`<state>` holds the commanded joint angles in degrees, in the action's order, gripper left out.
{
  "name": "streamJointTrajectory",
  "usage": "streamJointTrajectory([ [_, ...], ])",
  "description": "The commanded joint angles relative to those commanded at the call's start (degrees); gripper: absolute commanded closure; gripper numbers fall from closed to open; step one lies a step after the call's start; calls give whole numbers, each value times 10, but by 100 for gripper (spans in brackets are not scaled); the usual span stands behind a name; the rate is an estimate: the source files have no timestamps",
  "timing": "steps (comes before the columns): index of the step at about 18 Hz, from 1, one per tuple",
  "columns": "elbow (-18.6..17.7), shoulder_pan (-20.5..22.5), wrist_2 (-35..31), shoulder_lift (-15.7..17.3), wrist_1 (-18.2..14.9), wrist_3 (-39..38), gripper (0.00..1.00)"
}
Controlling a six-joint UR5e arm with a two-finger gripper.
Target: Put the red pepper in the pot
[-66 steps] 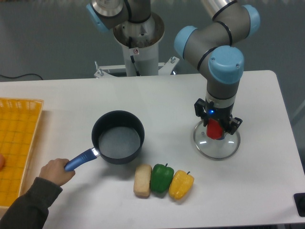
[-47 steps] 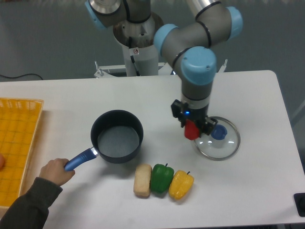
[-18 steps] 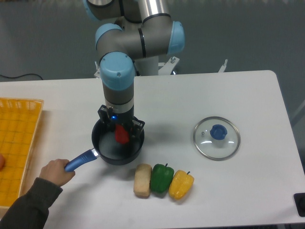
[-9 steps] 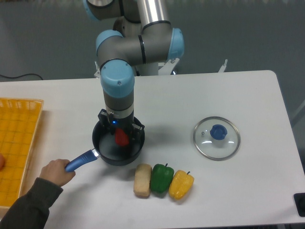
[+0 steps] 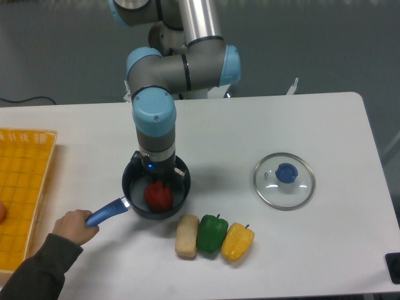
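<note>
red pepper [image 5: 159, 195] rests inside pot [image 5: 134, 197] | gripper [image 5: 159, 177] directly above it, jaws spread, holding nothing | judged next: lift straight up

Three peppers — red pepper [image 5: 159, 196], green pepper [image 5: 212, 232], yellow pepper [image 5: 238, 242]; one pot [image 5: 133, 185], one glass lid [image 5: 284, 180], one yellow basket [image 5: 22, 187].

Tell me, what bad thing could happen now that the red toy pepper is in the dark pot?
The gripper hangs low over the round dark pot, so it might clip the rim rising. A person's hand grips the blue handle; a tug could hit the arm. The small glossy red pepper seems safely inside.
</note>
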<state>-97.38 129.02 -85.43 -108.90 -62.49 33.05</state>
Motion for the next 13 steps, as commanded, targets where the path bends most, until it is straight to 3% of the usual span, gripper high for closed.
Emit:
streamJointTrajectory([
  [8,4,1,-1,15,-3,1,65],
  [12,5,5,-3,31,-9,5,57],
  [13,5,5,-3,35,-9,6,48],
])
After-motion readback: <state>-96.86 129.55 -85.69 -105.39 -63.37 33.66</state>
